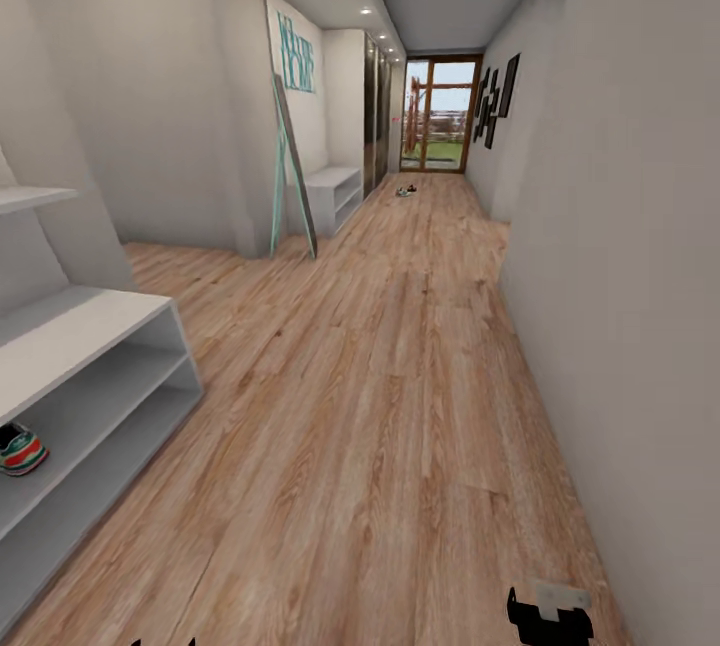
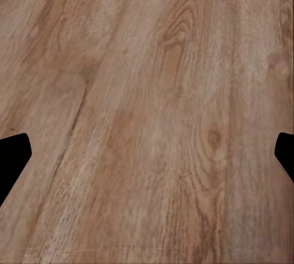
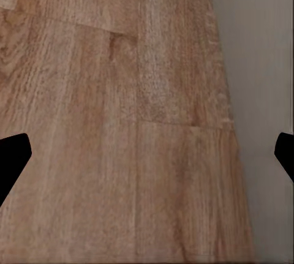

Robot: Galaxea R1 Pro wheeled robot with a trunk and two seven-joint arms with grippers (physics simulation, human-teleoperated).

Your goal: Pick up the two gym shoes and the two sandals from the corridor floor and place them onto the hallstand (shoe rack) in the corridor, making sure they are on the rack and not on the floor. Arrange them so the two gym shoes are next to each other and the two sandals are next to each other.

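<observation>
Stretching away from the robot, the floor point(image 1: 400, 376) runs as a long bare strip of wood planks toward a glazed door point(image 1: 437, 116) at the far end, with plenty of open room down its middle. A plain wall point(image 1: 640, 276) bounds it closely on the right, and dark frames point(image 1: 497, 96) hang on that wall farther along.

At the near left stands a grey rack point(image 1: 90, 366), its front corner jutting toward the walking lane. One gym shoe point(image 1: 20, 449) sits on its middle tier, at the picture's left edge. Past it the left wall steps back into a recess, then comes a tall leaning mirror point(image 1: 292, 166) and a second low grey bench point(image 1: 335, 191) under teal wall letters point(image 1: 297, 54). On the floor well beyond, near the door, lies a small shoe-like thing point(image 1: 405, 191), too small to tell which kind.

The right gripper point(image 1: 548, 616) shows at the bottom edge near the right wall; in its wrist view its fingers point(image 3: 13, 163) stand wide apart over planks beside the wall's foot. The left gripper point(image 2: 147, 154) likewise has its fingers point(image 2: 12, 163) spread wide over bare planks, holding nothing.
</observation>
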